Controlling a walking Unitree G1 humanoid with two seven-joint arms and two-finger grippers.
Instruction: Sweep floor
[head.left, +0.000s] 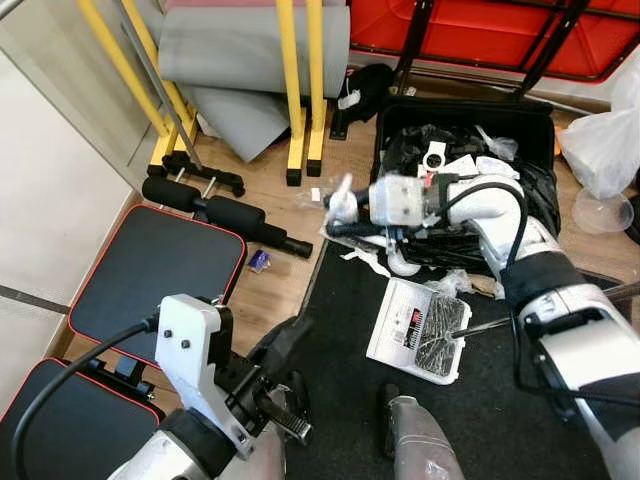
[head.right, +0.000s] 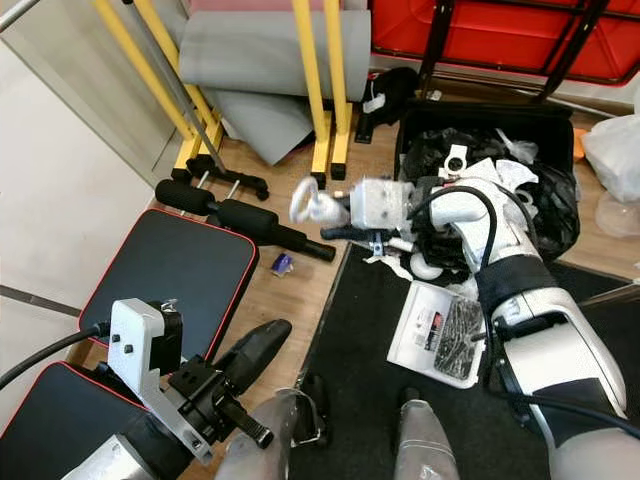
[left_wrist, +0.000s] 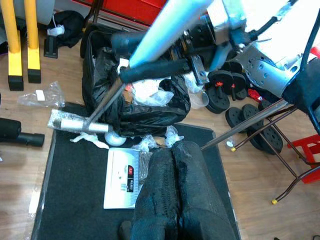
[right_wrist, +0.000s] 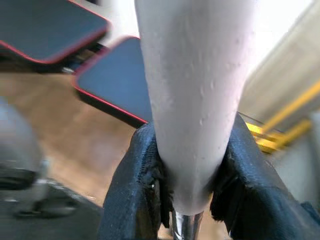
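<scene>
From the head, right gripper (head.left: 340, 205) reaches out just beside the black bin bag (head.left: 520, 190), near the black mat (head.left: 340, 340). Left wrist: left gripper (left_wrist: 175, 165) fingers pressed together above that mat. Right wrist: fingers (right_wrist: 130, 190) clamped around the pale broom handle (right_wrist: 195, 100).

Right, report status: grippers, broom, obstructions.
Right gripper shut on broom handle. Left gripper shut, empty, low. White packet and scraps on black mat ahead.
</scene>
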